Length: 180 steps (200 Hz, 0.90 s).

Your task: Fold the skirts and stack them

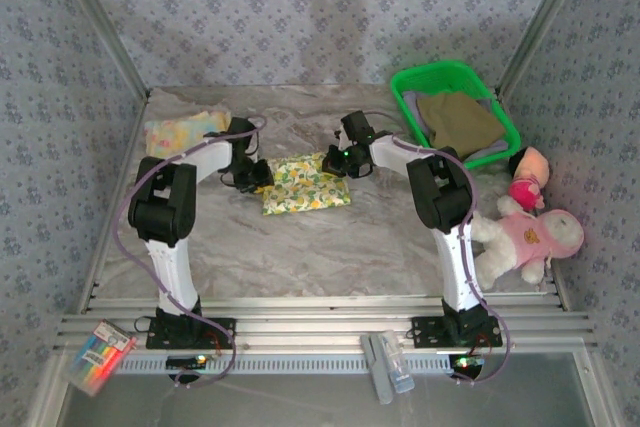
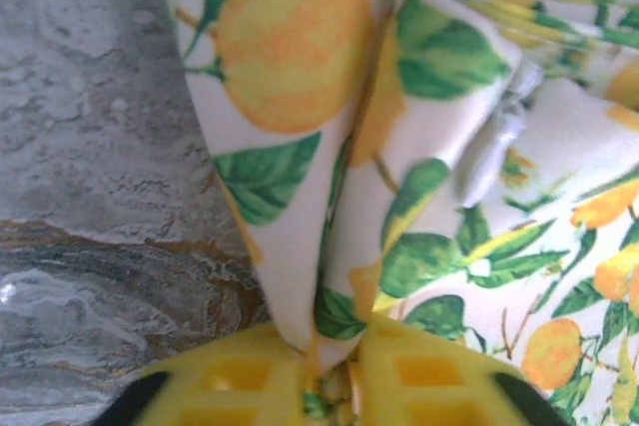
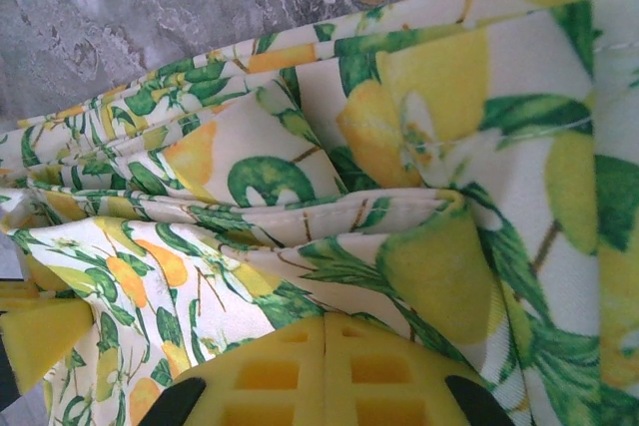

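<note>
The yellow-green fruit-print skirt (image 1: 305, 185) lies partly folded in the middle of the table. My left gripper (image 1: 258, 175) is shut on its left edge; in the left wrist view a bunched fold of the skirt (image 2: 300, 147) runs down between the yellow pads (image 2: 240, 376). My right gripper (image 1: 335, 160) is shut at the skirt's far right corner, and the layered cloth (image 3: 419, 246) meets its closed pads (image 3: 270, 366). A pastel floral skirt (image 1: 185, 132) lies folded at the back left. An olive-khaki skirt (image 1: 458, 119) sits in the basket on top of a grey-lavender one (image 1: 490, 152).
The green plastic basket (image 1: 440, 72) stands at the back right. Two pink plush toys (image 1: 525, 237) (image 1: 528, 179) sit by the right edge. A pack of markers (image 1: 100, 352) and a small grey object (image 1: 385, 367) lie on the front rail. Patterned walls enclose the table.
</note>
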Each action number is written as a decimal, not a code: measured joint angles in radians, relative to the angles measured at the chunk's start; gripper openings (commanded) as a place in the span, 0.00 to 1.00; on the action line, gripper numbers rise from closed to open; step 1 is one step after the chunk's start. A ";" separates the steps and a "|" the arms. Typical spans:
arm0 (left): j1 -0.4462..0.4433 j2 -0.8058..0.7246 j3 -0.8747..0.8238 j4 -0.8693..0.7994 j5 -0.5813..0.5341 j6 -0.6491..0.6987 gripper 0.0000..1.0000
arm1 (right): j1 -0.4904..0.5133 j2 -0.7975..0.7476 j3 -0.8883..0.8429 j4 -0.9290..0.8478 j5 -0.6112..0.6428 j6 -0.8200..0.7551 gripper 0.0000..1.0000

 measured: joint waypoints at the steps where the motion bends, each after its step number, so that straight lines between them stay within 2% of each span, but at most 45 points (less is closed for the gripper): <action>1: 0.000 0.000 0.000 0.000 0.000 0.002 0.01 | 0.000 0.000 0.000 0.001 0.000 0.000 0.00; 34: -0.007 -0.001 0.000 0.001 -0.020 -0.006 0.00 | -0.006 0.000 -0.019 0.040 -0.023 0.012 0.00; 38: -0.008 -0.001 0.000 0.000 -0.027 -0.005 0.00 | -0.007 0.000 -0.022 0.047 -0.029 0.016 0.04; 56: -0.027 -0.013 0.007 -0.018 -0.102 -0.005 0.00 | -0.017 -0.005 -0.061 0.122 -0.081 0.028 0.39; 64: -0.042 -0.018 0.022 -0.037 -0.149 -0.005 0.00 | -0.021 -0.013 -0.074 0.162 -0.121 0.029 0.71; 68: -0.047 -0.019 0.027 -0.042 -0.166 -0.005 0.00 | -0.021 -0.019 -0.079 0.172 -0.125 0.027 0.95; 71: -0.056 -0.021 0.037 -0.056 -0.194 -0.002 0.00 | -0.022 -0.024 -0.082 0.177 -0.125 0.031 0.99; 108: -0.078 -0.025 0.172 -0.208 -0.465 0.039 0.00 | -0.074 -0.096 -0.105 0.193 -0.104 0.005 1.00; 149: -0.063 0.044 0.464 -0.394 -0.795 0.142 0.00 | -0.176 -0.185 -0.128 0.196 -0.039 0.013 1.00; 180: -0.032 0.103 0.618 -0.452 -0.933 0.261 0.00 | -0.198 -0.226 -0.159 0.196 -0.013 0.027 1.00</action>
